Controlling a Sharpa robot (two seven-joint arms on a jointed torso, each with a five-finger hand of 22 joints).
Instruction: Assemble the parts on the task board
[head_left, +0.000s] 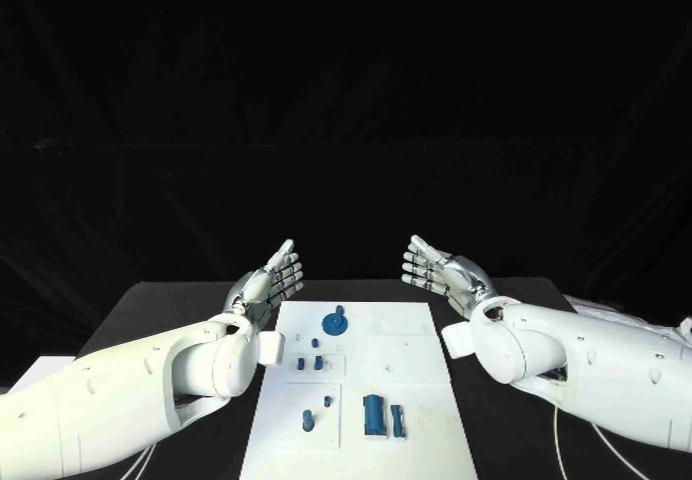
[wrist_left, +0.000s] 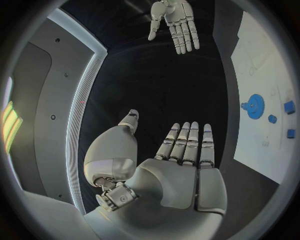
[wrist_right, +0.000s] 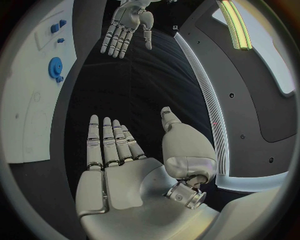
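Both hands — left hand (head_left: 271, 277), right hand (head_left: 440, 270) — empty, fingers outstretched

White task board (head_left: 411, 400) lies flat mid-surface, long side running away from robot. Blue gear (head_left: 336, 322) sits at far end; small blue blocks (head_left: 307, 363) in the middle; blue peg (head_left: 307, 419) and taller blue cylinders (head_left: 375, 413) near end.
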